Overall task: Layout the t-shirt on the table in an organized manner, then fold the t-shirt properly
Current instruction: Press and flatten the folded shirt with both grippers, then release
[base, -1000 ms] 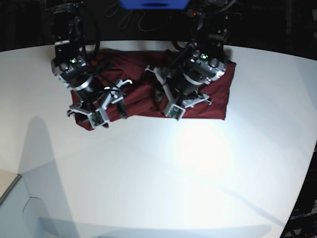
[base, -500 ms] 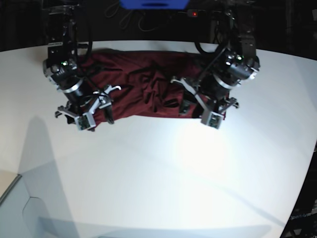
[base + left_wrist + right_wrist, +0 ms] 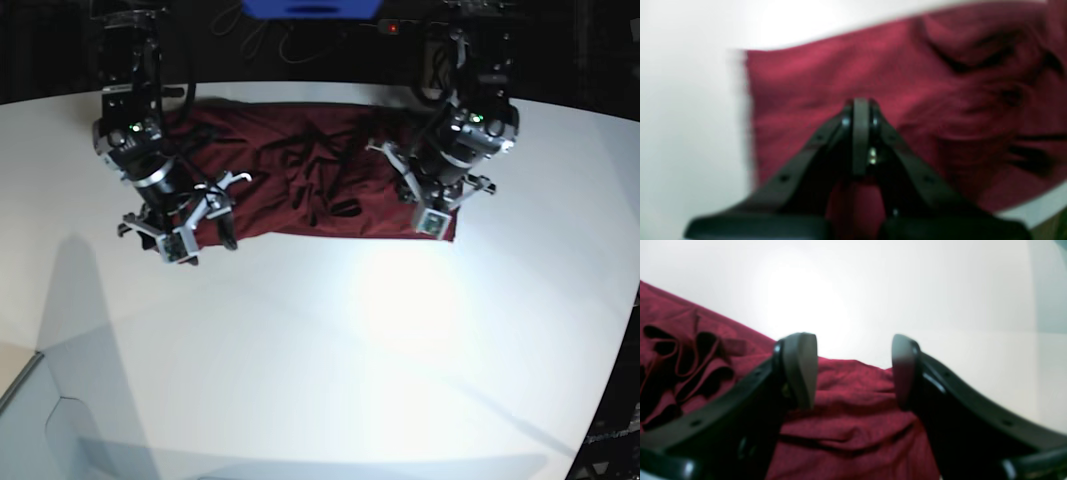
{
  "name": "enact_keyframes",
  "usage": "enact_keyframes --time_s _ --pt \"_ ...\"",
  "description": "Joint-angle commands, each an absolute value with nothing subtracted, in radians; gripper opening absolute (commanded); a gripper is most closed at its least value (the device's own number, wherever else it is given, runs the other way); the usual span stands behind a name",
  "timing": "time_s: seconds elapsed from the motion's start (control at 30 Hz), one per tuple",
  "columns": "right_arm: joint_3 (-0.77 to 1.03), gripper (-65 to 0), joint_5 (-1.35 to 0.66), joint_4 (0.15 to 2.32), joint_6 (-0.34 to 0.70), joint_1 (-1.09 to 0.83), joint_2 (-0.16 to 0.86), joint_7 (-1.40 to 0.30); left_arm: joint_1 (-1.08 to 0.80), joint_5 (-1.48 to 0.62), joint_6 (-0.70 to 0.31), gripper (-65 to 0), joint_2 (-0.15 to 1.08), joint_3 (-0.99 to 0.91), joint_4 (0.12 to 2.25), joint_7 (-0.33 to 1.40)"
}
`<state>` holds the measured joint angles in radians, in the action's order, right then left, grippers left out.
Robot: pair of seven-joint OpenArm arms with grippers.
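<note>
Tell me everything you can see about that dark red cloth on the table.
The t-shirt is plain dark maroon, soft fabric with no print. It lies on the white table near its far edge, spread as a wide band, bunched into wrinkles in the middle. The left hand is shut over one end; the right hand hangs open over the other end.

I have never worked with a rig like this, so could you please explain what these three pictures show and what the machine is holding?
It is a robot with two arms. One picture looks down on a white table; the other two come from cameras on the wrists. A dark red t-shirt lies rumpled along the far side. The left gripper has its jaws shut above the cloth near one end; whether it pinches fabric I cannot tell. The right gripper is open over the other end, holding nothing.
</note>
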<state>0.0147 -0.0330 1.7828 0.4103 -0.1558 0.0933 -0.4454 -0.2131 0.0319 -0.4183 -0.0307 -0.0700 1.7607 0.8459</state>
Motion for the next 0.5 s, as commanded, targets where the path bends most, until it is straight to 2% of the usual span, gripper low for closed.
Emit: enact_keyframes --time_s 0.0,0.3,0.47 --pt "0.016 -29.5 -0.044 1.801 0.412 -0.143 0.094 -0.420 -0.216 0.021 -0.424 -64.8 -0.035 -0.027 1.782 0.825" --pt "0.028 -29.4 -0.042 1.802 0.407 -0.142 0.097 -0.420 -0.243 0.021 -0.426 -64.8 0.061 0.352 1.877 0.825" --pt "0.084 -29.3 -0.044 1.802 0.410 -0.142 0.093 -0.421 -0.240 0.021 -0.423 -64.8 0.062 0.317 1.926 0.825"
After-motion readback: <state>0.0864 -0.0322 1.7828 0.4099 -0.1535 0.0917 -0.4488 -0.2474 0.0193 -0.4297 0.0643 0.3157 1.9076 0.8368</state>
